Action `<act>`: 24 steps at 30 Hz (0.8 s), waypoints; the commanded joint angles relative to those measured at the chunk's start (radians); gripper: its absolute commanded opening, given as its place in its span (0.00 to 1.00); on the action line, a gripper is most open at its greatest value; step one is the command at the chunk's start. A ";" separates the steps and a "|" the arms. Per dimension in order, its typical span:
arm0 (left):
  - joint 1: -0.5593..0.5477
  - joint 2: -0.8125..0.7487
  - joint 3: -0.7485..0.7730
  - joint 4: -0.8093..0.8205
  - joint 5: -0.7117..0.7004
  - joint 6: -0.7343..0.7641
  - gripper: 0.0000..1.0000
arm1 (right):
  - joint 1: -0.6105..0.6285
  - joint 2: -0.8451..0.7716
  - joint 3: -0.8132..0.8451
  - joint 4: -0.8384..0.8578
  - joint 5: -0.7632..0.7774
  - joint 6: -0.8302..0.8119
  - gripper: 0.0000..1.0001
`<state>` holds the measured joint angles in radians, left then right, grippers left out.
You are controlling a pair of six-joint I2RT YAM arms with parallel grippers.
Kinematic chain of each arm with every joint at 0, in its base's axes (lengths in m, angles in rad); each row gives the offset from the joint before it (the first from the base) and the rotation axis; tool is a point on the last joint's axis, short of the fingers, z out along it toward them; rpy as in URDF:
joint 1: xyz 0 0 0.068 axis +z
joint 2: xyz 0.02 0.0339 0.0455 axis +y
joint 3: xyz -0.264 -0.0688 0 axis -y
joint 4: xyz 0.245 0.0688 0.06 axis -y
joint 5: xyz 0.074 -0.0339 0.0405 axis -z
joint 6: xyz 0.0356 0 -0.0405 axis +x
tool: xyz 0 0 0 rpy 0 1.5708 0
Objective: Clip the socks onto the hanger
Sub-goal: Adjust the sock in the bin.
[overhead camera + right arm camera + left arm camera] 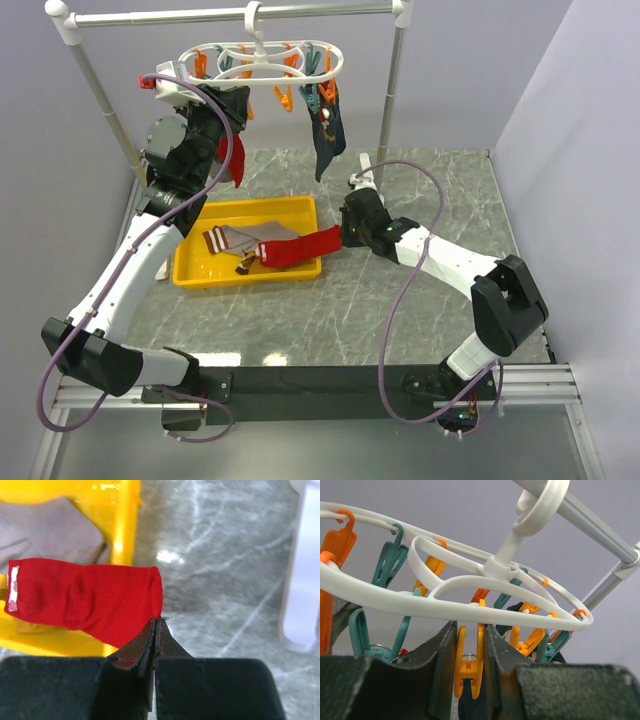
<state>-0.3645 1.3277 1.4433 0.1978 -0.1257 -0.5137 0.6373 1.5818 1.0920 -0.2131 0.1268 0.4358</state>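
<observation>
Red sock [90, 600] pinched in right end effector [155, 626].

Red socks [300, 247]: two. Dark hung sock [327, 140]: one. Yellow tray [190, 272]: one. Hanger [262, 62]: one. Robot arms [440, 255]: two.

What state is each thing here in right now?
Hanger: hooked on rail.
Dark sock: clipped, dangling.
Orange clip: gripped between left jaws.
Red sock: draped over tray rim, pinched by right jaws.
Grey socks: loose in tray.
Other red sock: hanging below hanger, attachment unclear.
</observation>
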 commanded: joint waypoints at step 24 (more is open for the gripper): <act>-0.004 -0.027 -0.012 0.032 -0.008 0.004 0.18 | -0.039 -0.135 0.103 -0.172 -0.042 -0.181 0.58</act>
<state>-0.3645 1.3277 1.4345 0.1989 -0.1284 -0.5159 0.6018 1.5326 1.1152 -0.3843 0.1333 0.3359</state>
